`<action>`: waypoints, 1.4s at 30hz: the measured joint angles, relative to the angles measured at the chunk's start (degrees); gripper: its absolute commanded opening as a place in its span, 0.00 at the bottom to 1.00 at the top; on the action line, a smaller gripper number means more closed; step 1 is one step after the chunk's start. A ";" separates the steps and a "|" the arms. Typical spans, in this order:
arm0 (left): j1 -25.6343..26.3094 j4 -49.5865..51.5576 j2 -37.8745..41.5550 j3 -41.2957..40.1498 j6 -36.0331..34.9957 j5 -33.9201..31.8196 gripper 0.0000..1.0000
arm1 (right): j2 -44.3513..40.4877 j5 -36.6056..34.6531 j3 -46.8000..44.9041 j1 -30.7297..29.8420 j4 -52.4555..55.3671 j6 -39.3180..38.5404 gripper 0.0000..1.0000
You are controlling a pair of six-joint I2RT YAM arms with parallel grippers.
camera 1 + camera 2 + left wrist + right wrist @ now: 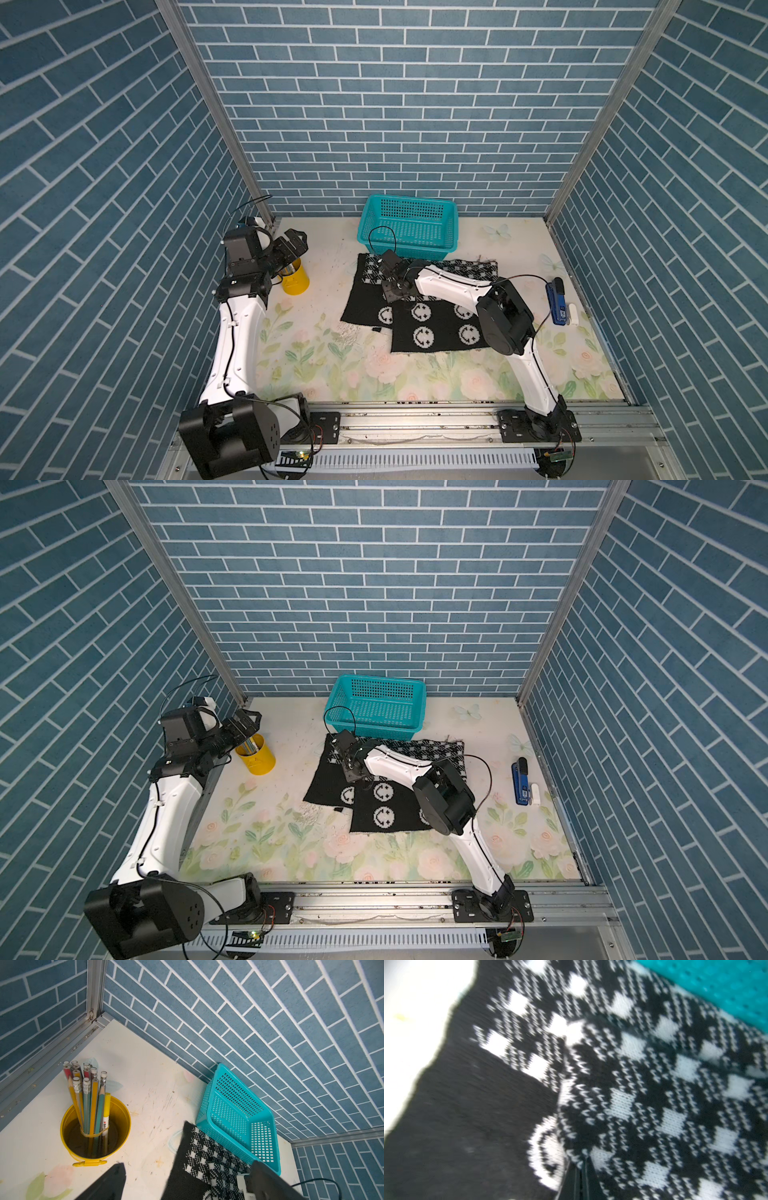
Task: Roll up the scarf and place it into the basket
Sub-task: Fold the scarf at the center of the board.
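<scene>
Clamping the right gripper on the scarf at its upper layer's edge, we are working just before the basket; the folded cloth is lying flat, check band running along the basket's front, with the left gripper spread and well apart.

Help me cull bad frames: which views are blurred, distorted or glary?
Right wrist view: blurred, scarf knit smeared, basket corner soft. Left wrist view: sharp, no glare. Both top views: sharp, evenly lit, wide-angle stretch toward the edges.
</scene>
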State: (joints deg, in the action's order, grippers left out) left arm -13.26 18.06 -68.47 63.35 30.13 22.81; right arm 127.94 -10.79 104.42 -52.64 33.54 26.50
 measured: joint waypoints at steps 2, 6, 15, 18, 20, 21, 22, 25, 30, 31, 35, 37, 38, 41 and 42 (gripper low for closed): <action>0.00 -0.09 0.00 0.00 0.00 0.02 1.00 | 0.42 1.77 4.63 0.00 1.55 -0.04 0.00; -0.02 -0.52 -0.02 0.00 0.02 0.24 1.00 | 7.37 5.53 25.51 0.66 4.70 -1.27 0.00; -0.02 -0.87 -0.55 0.00 -0.13 0.37 1.00 | 19.39 18.45 38.73 5.75 -0.63 0.37 0.43; -0.02 -0.90 -1.46 0.00 -0.13 0.44 1.00 | 22.21 21.40 38.99 7.41 -0.57 0.31 0.78; -0.02 -0.90 -1.97 0.00 -0.11 0.44 1.00 | 22.69 23.17 38.38 8.02 -0.39 0.48 0.94; -0.02 -0.96 -2.08 0.00 -0.09 0.44 1.00 | 22.23 23.63 37.31 7.98 -0.94 0.28 0.97; -0.02 -1.07 -2.12 0.00 -0.09 0.46 1.00 | 20.85 23.87 34.53 7.74 -2.40 -0.39 0.98; 0.00 -1.57 -2.14 0.00 -0.07 0.83 1.00 | 13.16 23.98 22.38 6.73 -5.66 -1.40 1.00; 0.83 -2.38 -2.34 0.00 -0.13 1.33 1.00 | -10.45 22.43 -5.11 5.38 -13.16 -1.90 0.99; 1.33 -2.54 -2.38 0.00 -0.17 1.40 1.00 | -16.63 22.05 -10.71 5.27 -14.97 -1.90 0.99; 5.42 -2.75 -3.08 0.00 -0.72 0.94 1.00 | -33.42 19.67 -24.50 6.36 -19.71 -1.62 0.99; 8.83 -2.80 -3.91 -0.02 -1.05 0.46 1.00 | -39.12 18.62 -31.63 7.85 -21.94 -0.76 0.99; 10.86 -3.28 -4.44 -0.26 -1.05 0.35 1.00 | -41.68 18.23 -36.26 8.94 -22.99 -0.17 0.99; 16.06 -5.40 -5.53 -2.71 -0.76 0.33 1.00 | -46.38 17.27 -49.05 12.83 -24.26 2.01 0.99; 17.90 -5.88 -6.12 -3.72 -0.50 -0.04 1.00 | -47.28 16.98 -52.98 14.23 -24.17 2.78 0.99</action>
State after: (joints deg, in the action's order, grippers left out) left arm 4.64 12.19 -74.59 59.64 29.63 22.76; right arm 80.66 6.20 51.44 -38.41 9.37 29.28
